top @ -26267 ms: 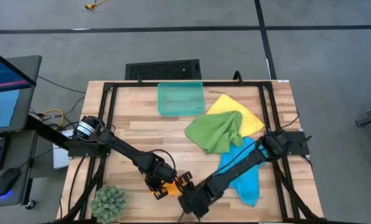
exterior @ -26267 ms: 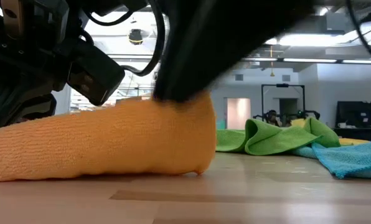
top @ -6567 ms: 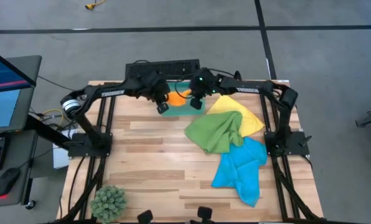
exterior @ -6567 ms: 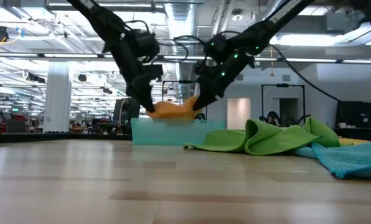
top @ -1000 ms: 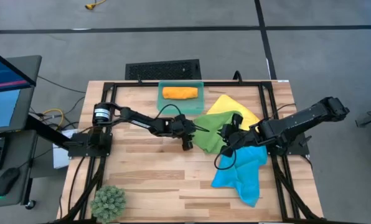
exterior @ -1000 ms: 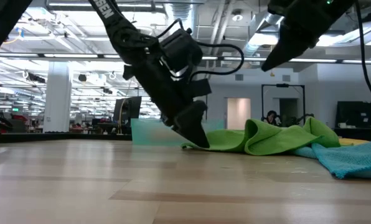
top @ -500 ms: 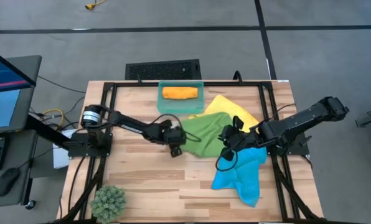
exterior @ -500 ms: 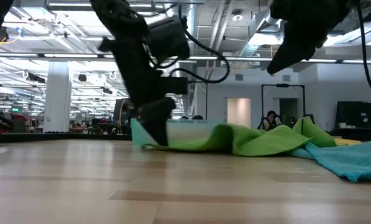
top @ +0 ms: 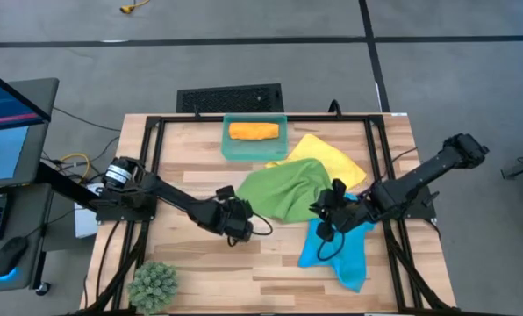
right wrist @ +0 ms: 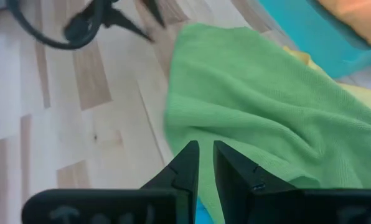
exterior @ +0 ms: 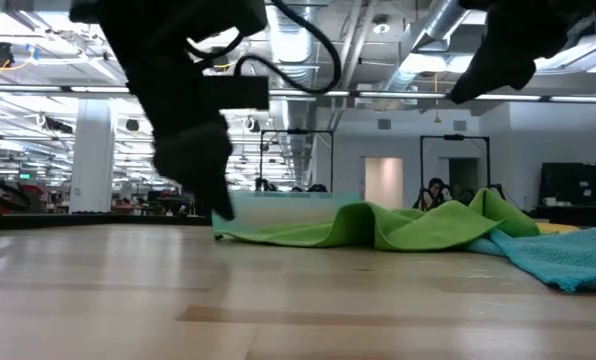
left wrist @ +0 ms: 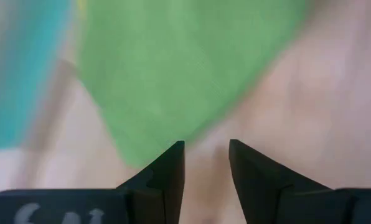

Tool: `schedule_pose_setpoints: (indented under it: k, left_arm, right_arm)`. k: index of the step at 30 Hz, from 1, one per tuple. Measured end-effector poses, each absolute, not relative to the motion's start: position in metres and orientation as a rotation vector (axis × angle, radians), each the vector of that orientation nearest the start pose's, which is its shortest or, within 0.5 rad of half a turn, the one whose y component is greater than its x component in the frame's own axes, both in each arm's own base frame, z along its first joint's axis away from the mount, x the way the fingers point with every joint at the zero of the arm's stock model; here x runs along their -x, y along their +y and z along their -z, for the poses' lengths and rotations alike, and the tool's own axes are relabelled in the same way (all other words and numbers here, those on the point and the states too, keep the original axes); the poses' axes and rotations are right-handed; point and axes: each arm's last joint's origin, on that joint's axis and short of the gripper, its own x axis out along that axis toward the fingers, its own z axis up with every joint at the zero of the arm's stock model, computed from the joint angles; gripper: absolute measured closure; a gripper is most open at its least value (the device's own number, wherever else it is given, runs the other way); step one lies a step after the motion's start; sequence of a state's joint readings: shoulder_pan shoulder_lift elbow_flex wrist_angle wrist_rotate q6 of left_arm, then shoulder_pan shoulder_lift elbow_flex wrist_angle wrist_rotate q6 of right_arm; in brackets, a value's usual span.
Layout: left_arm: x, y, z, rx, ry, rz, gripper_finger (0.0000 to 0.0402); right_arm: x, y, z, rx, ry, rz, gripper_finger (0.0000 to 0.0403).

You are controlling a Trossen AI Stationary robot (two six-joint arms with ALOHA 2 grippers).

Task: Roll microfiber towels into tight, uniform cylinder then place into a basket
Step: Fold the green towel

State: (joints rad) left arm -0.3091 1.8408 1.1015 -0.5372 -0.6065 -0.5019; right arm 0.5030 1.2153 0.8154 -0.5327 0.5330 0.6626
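Matt wood table (top: 200, 254) — nappy green cloth (top: 288, 189).
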Motion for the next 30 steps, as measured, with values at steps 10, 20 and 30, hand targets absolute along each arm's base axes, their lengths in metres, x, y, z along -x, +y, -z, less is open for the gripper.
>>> schedule_pose_setpoints:
  k: [10,20,30]
  left_arm:
    - [-0.352,-0.045,-0.151,-0.037,0.960,-0.524,0.0284]
    - [-0.358,-0.025,-0.124,0.052,1.057,-0.514,0.0284]
    - [-0.340,-0.064,-0.118,0.182,1.167,-0.541,0.0284]
  right_arm:
    - [-0.210,0.105,-0.238,-0.155,0.726,0.271,0.0333]
    - [-0.210,0.103,-0.237,-0.147,0.731,0.275,0.0333]
    - [-0.210,0.104,-0.238,-0.156,0.728,0.275,0.0333]
